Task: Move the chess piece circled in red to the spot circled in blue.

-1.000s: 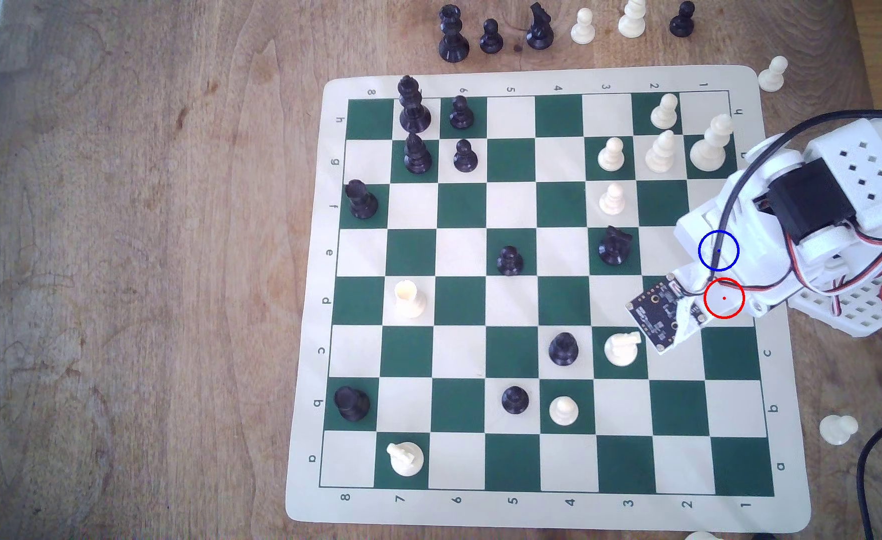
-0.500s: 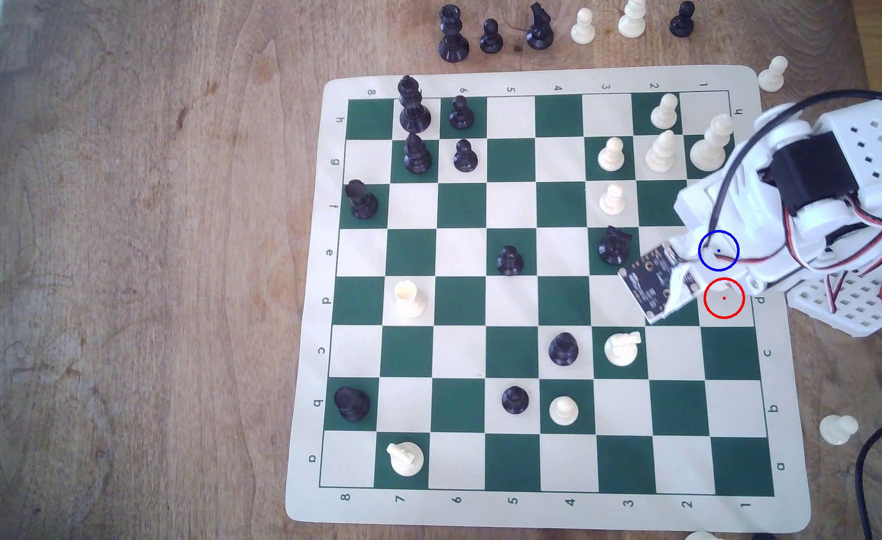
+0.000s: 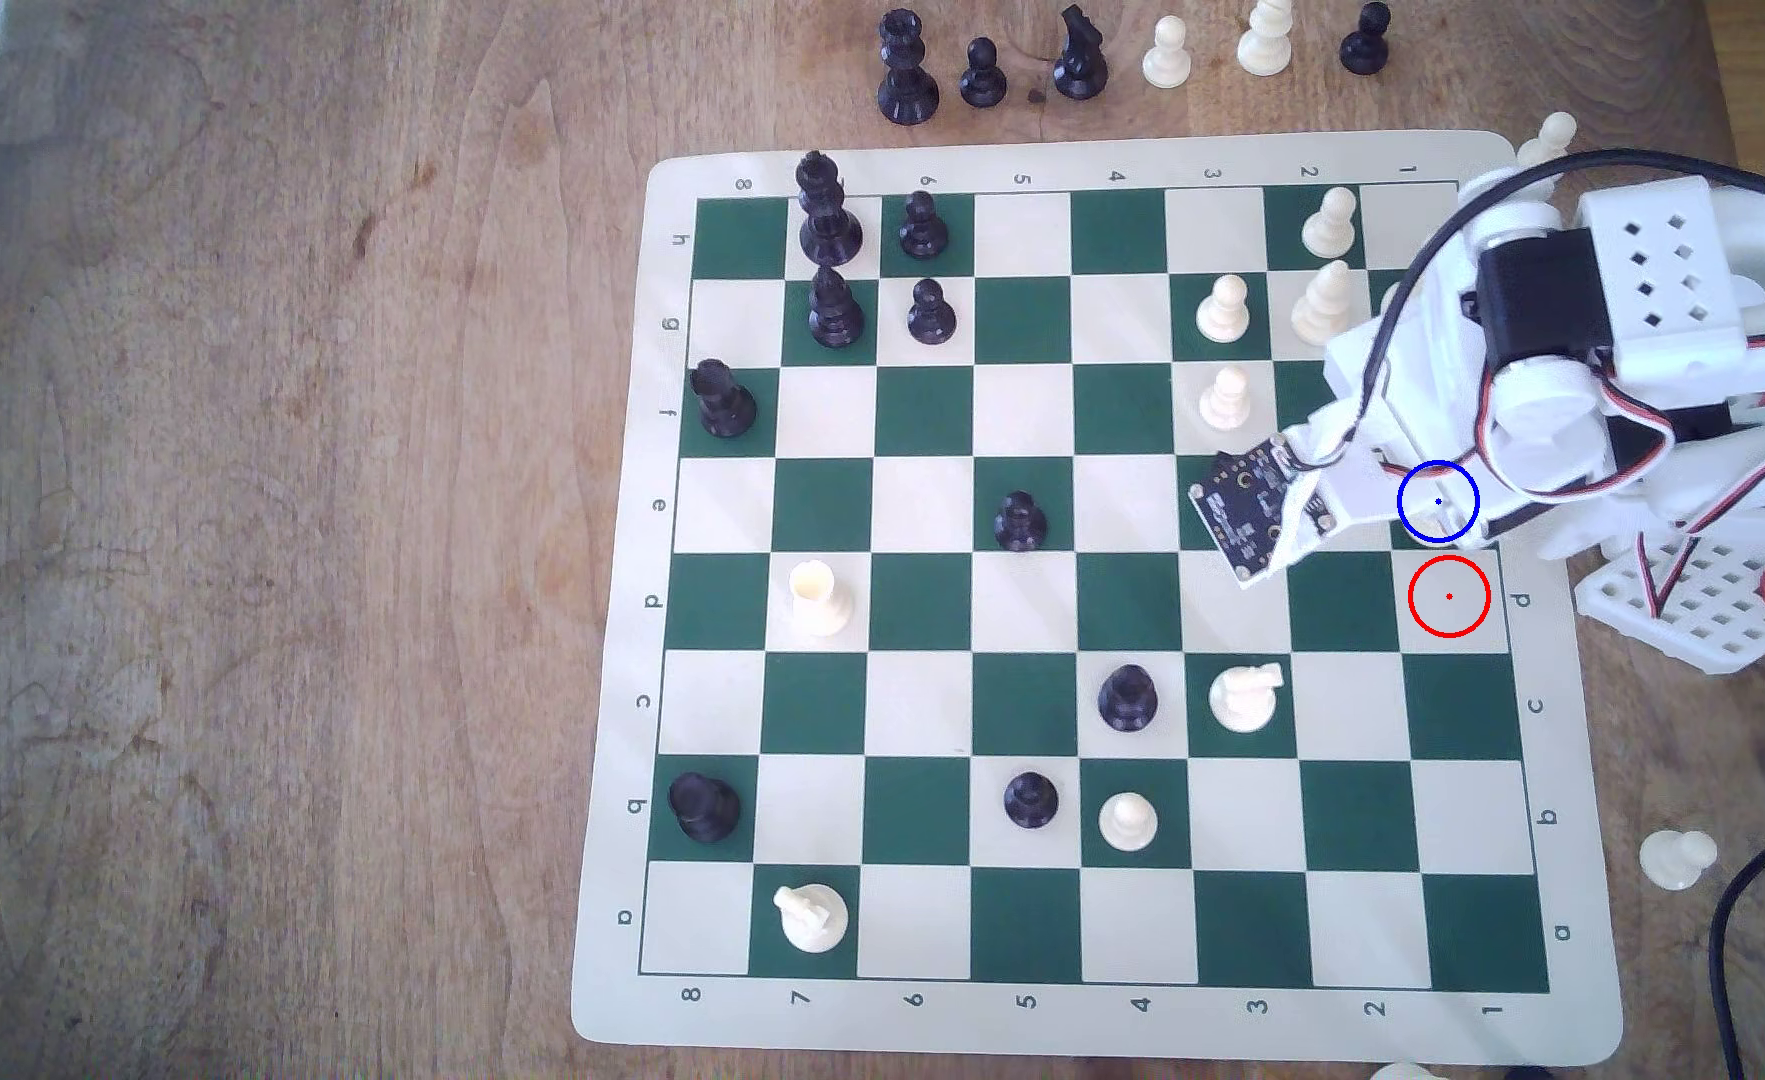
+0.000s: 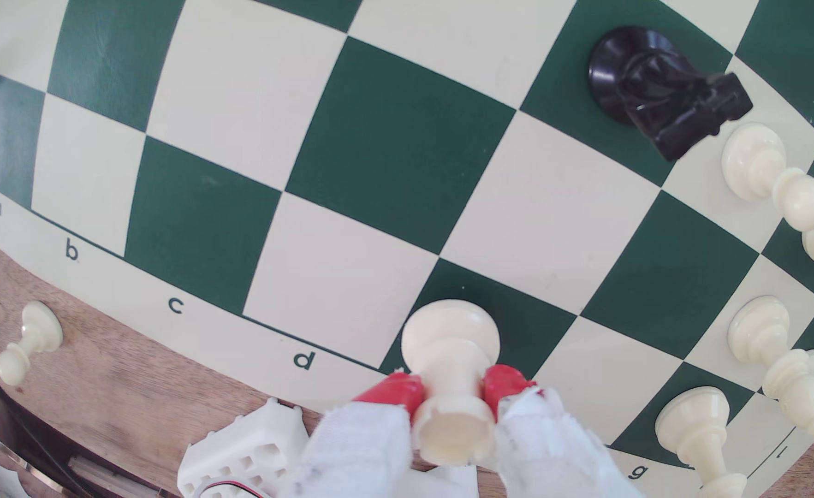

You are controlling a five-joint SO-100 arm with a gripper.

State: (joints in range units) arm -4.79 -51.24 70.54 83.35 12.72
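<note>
1. The gripper (image 4: 453, 400) was clamped on the cream rook (image 4: 450, 383), its two red-tipped fingers (image 4: 395, 390) pressing the waist of the piece from either side, with white padded wrapping behind the tips.
2. In the wrist view the rook hung over a dark green square (image 4: 529, 316) at the mat's edge, just past the letter d; its flared base pointed at the board and its notched hollow crown faced the camera. Whether the base touched the mat I could not tell.
3. In the exterior view the arm (image 3: 1543, 343) covered the green square under the blue ring (image 3: 1438, 502), so the rook itself was hidden there. The cream square inside the red ring (image 3: 1448, 596) lay bare, just beside the blue one.
4. A black knight (image 4: 659, 91) stood on a green square well apart from the rook, with cream pawns (image 4: 769, 177) near it.
5. The chess mat (image 3: 1065, 1028) lay flat on the wooden worktop (image 3: 234, 519). No box or tray was holding the spare pieces: a row of black and cream ones (image 3: 1075, 57) stood loose on the wood beyond the mat's far edge, and a single cream pawn (image 3: 1676, 858) stood upright at the exterior view's right.
</note>
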